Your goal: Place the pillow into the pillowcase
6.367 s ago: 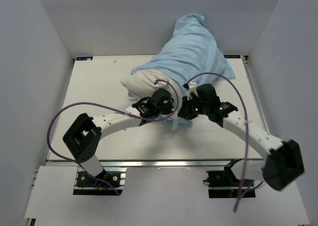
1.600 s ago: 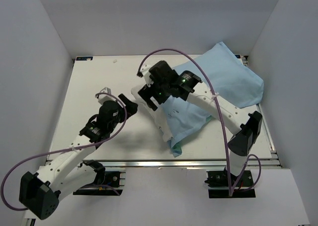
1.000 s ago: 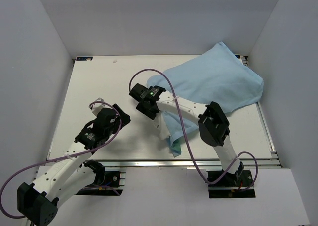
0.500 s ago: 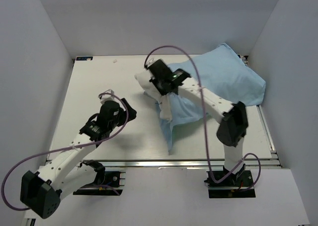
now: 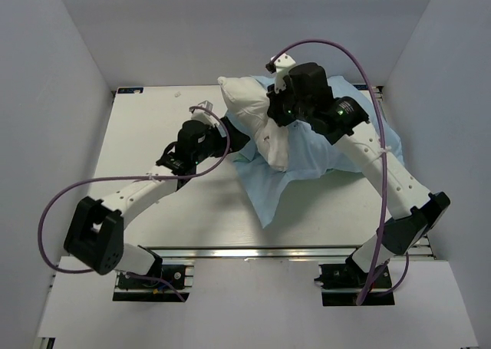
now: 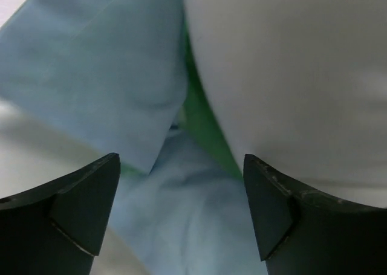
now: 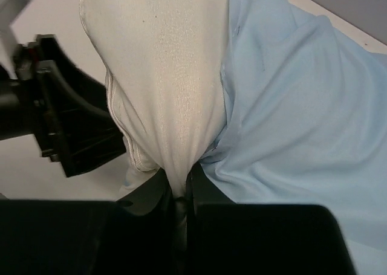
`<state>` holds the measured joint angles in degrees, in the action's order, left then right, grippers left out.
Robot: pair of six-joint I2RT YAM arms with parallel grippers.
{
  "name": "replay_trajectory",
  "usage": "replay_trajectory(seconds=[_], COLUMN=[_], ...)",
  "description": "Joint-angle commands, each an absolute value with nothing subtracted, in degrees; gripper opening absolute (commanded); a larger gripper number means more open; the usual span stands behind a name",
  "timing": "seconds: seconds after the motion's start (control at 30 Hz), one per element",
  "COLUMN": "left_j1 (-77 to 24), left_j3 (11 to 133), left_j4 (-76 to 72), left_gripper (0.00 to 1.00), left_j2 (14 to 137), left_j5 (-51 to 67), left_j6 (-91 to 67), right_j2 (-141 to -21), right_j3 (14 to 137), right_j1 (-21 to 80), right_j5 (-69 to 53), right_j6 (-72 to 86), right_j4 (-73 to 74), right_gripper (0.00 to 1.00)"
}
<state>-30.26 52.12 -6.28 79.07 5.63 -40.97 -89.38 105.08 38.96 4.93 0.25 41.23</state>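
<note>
right gripper (image 7: 179, 197): clamped on a pinch of the pillow (image 7: 169, 75), holding it up for sleeving.
pillow: hangs straight ahead of that grip.
pillowcase (image 7: 290, 106): draped beside it, apparently half on.
left gripper (image 6: 180, 196): jaws apart, case edge just ahead, ungrasped.

white pillow (image 5: 247, 110), bunched, far-ctr of table (image 5: 146, 126), w/ right gripper (image 5: 278, 117) against its right side. light-blue pillowcase (image 5: 307, 161) spread under & right of it. left gripper (image 5: 230, 136) just beside pillow's left edge.
</note>
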Motion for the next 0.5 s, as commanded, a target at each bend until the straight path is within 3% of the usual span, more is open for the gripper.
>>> replay_trajectory(seconds=[0.0, 0.2, 0.27, 0.37, 0.47], left_j1=[-30.2, -30.4, -31.1, -34.1, -36.2], left_j3=[55.1, 58.0, 60.6, 63.1, 65.7], left_j4=[-17.3, -17.1, -14.0, -9.9, -9.2], left_gripper=[0.90, 0.75, 0.75, 0.77, 0.87], left_j2=[83.3, 92.7, 94.9, 96.8, 100.4], left_j5=[11.9, 12.9, 11.3, 4.8, 0.9], left_j6=[-44.1, -47.3, -46.4, -42.6, -40.0], right_j2=[-86.8, -85.8, -86.3, -86.3, -85.8], right_j3=[105.0, 105.7, 106.3, 106.3, 105.6], right_j1=[38.3, 36.7, 36.6, 36.5, 36.1], right_j5=[0.5, -2.1, -2.6, -4.3, -6.6], right_j6=[5.0, 8.8, 9.5, 10.3, 11.1], right_j4=[30.8, 28.5, 28.7, 28.9, 28.3], right_gripper=[0.00, 0.00, 0.00, 0.00, 0.00])
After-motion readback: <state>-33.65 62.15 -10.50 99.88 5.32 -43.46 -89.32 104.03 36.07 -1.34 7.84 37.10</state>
